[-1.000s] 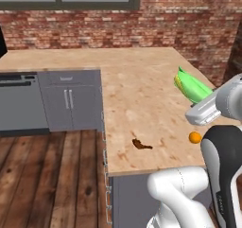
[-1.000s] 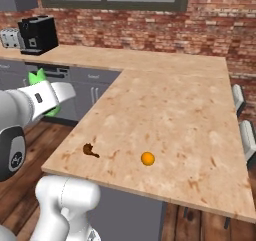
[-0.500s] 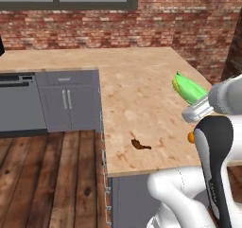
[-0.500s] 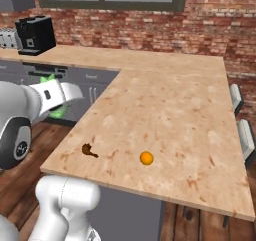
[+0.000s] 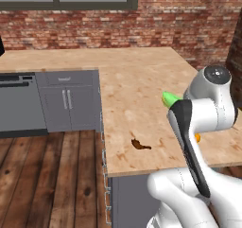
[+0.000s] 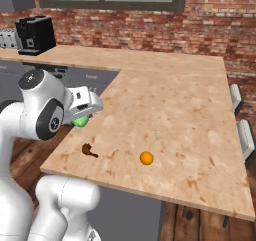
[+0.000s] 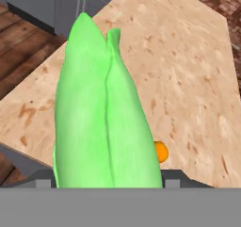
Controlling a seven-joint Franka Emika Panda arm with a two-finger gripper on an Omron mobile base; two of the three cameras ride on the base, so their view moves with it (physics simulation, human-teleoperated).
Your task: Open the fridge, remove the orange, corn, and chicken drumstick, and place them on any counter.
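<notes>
The gripper (image 6: pixel 86 116) pinches the corn (image 7: pixel 101 122) lengthwise, its green husk jutting forward above the bench (image 6: pixel 170 110). On the bench, the orange (image 6: pixel 146 158) lies just right of the chicken drumstick (image 6: pixel 88 150), both near the front edge.

The green corn (image 7: pixel 103 113) is held up over the worktop (image 6: pixel 170 110). The orange (image 6: pixel 146 158) and brown drumstick (image 6: pixel 89 150) lie on the worktop, the orange at 3 o'clock of the drumstick.
</notes>
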